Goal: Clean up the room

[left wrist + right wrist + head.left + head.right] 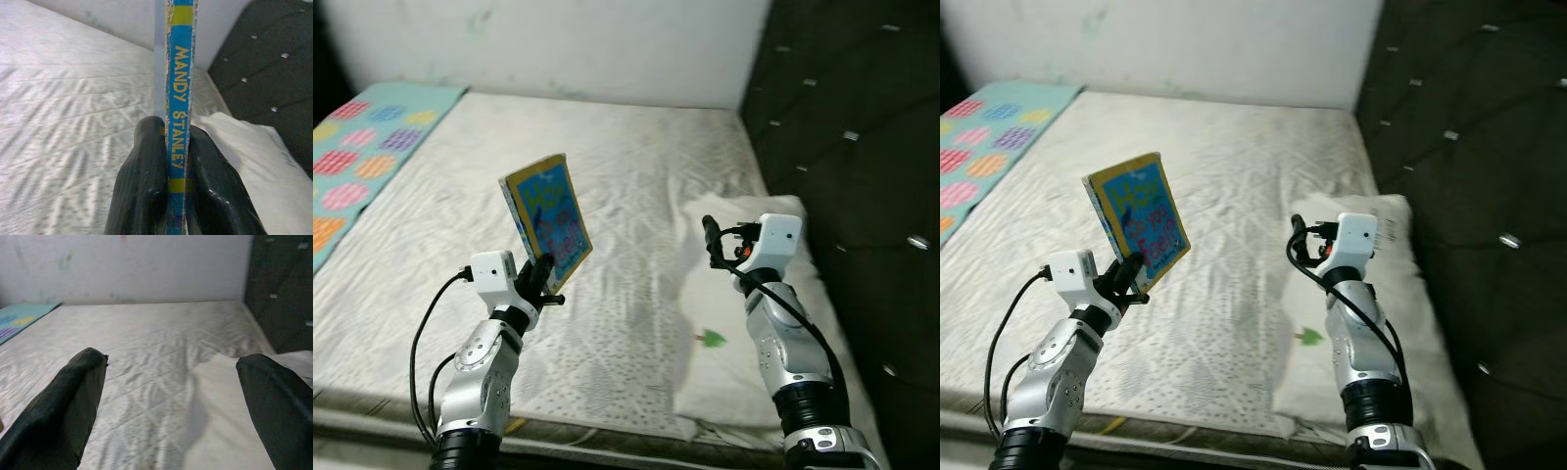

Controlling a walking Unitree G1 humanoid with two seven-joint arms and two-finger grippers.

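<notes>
Pinching the lower edge of a picture book (548, 217), the left gripper (540, 277) holds it upright and tilted above the near left part of the mattress (607, 196), clear of the sheet; in the left wrist view both fingers (142, 181) press flat on either side of the blue spine, which reads "MANDY STANLEY". The right gripper (171, 396) hovers over the near right side with its fingers spread wide apart and nothing between them, above the seam where a white pillow (744, 323) overlaps the mattress. The pillow lies along the right side, just beside the dark tufted headboard (862, 147) that closes off that whole flank. A small green tree is printed on the pillow near the right arm. At the far end a pale wall (568, 44) bounds the bed, and a turquoise blanket with coloured dots (362, 157) covers the far left edge. Between the two arms and on toward the wall, the rumpled sheet stretches open and unobstructed; the near edge of the mattress runs just below the arms.
</notes>
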